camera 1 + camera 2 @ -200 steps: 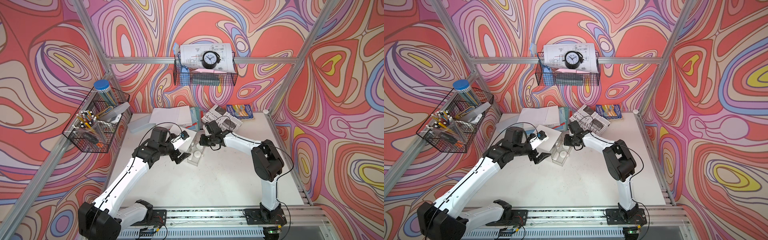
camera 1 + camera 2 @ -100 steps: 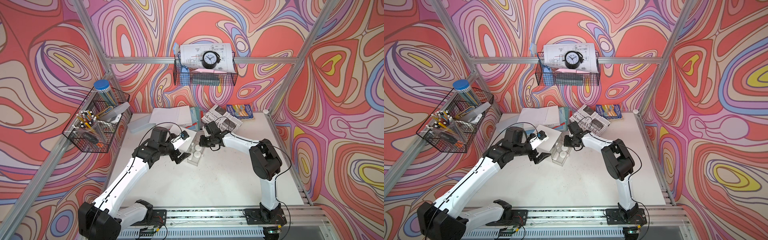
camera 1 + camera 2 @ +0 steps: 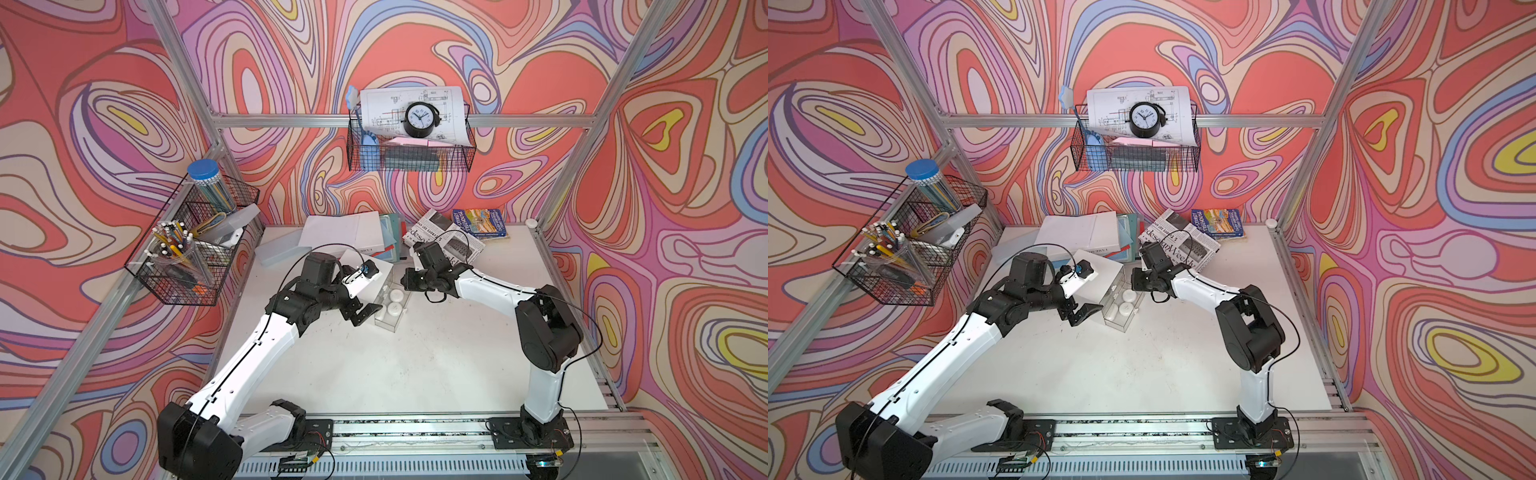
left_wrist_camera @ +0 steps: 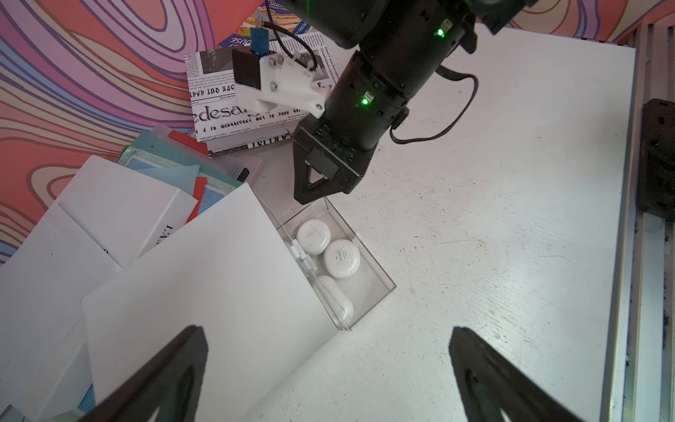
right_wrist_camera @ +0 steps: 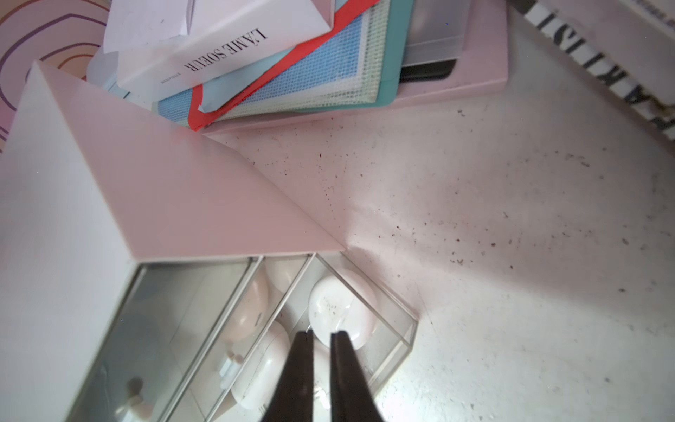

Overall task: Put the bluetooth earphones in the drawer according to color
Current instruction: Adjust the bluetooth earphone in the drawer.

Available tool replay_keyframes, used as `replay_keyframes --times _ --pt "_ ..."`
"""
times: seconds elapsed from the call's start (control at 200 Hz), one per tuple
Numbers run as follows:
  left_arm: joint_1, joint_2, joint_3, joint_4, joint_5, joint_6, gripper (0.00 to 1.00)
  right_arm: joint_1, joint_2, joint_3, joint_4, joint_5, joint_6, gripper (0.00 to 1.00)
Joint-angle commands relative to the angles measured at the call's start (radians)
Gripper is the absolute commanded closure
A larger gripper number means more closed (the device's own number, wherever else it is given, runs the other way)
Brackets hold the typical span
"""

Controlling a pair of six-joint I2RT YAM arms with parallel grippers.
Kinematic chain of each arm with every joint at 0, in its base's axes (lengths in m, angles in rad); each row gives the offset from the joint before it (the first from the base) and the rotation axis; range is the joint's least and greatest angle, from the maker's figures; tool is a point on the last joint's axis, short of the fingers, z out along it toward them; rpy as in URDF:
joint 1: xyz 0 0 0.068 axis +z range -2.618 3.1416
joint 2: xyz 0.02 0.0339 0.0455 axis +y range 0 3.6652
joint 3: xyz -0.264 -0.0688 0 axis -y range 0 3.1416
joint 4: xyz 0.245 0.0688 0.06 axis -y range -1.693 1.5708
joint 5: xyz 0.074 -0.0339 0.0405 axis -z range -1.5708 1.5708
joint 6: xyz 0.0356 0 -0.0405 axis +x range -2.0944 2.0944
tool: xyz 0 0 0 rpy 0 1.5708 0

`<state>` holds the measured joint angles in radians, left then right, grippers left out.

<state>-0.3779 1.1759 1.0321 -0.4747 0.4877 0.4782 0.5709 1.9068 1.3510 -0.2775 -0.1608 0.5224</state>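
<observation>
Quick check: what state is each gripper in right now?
Left gripper: wide open, empty.
Right gripper: slightly open, holding nothing, at the open drawer containing white earphones.

White book (image 5: 219, 47), spine: "L'ÂME SOEUR". Folded newspaper (image 4: 219, 109), partial masthead: "edesa"; the smaller print is illegible.

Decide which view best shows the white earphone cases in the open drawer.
Left wrist view: all three white cases lie clear in the drawer. Right wrist view blurs them; both top views show them tiny.
</observation>
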Motion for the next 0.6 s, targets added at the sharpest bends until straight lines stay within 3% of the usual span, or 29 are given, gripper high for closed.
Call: replay_keyframes --times 0.0,0.085,0.32,0.461,0.596 --pt "0.006 0.042 -0.012 0.026 0.012 -0.013 0.02 0.001 -0.034 -0.059 0.005 0.028 0.001 0.62" --pt "0.006 0.065 -0.013 0.043 0.01 -0.025 0.02 0.001 -0.058 -0.088 0.002 0.047 -0.001 0.48" --pt "0.006 0.126 -0.021 0.084 0.018 -0.041 0.02 0.0 -0.087 -0.133 -0.034 0.081 -0.006 0.42" --pt "0.005 0.174 -0.01 0.074 0.032 -0.046 0.02 -0.005 -0.07 -0.16 -0.052 0.067 0.027 0.42" --pt "0.006 0.205 0.003 0.068 0.043 -0.052 0.02 -0.005 -0.055 -0.194 -0.03 0.034 0.06 0.53"
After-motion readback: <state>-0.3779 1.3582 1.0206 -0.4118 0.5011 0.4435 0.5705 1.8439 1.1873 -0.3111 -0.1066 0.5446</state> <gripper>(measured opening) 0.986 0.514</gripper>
